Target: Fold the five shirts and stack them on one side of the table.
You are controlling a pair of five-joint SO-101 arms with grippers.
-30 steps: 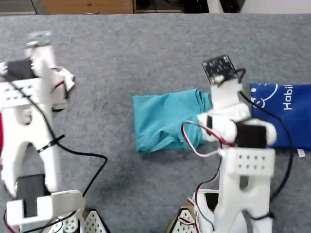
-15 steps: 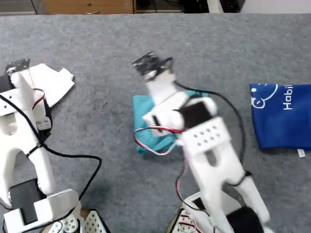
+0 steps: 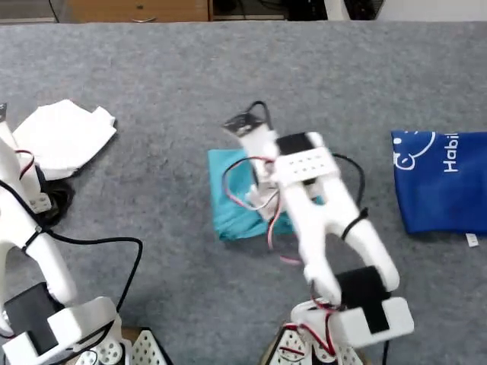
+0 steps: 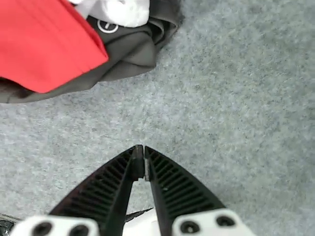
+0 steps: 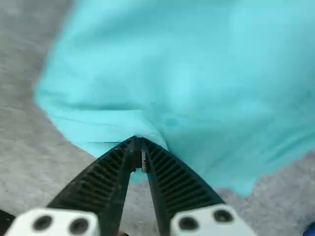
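A teal shirt [image 3: 232,205] lies crumpled in the middle of the grey table. The right arm [image 3: 304,163] hangs over it. In the right wrist view my right gripper [image 5: 138,149] is shut, its tips empty just over the edge of the teal shirt [image 5: 197,73]. At the right edge lies a folded blue shirt [image 3: 441,182]. A white shirt [image 3: 65,137] rests at the far left on a black one [image 3: 55,196]. My left gripper [image 4: 143,161] is shut and holds nothing above bare carpet, a short way from a red shirt [image 4: 44,44] and the black shirt [image 4: 128,46].
The left arm [image 3: 23,205] stands along the table's left edge, with its cable [image 3: 99,243] looping over the carpet. A wooden cabinet [image 3: 137,9] runs behind the far edge. Grey carpet [image 3: 152,91] stretches between the white and teal shirts.
The right arm swung left from the teal shirt's right edge to over its middle. The left arm drew back toward the left edge, uncovering the white shirt.
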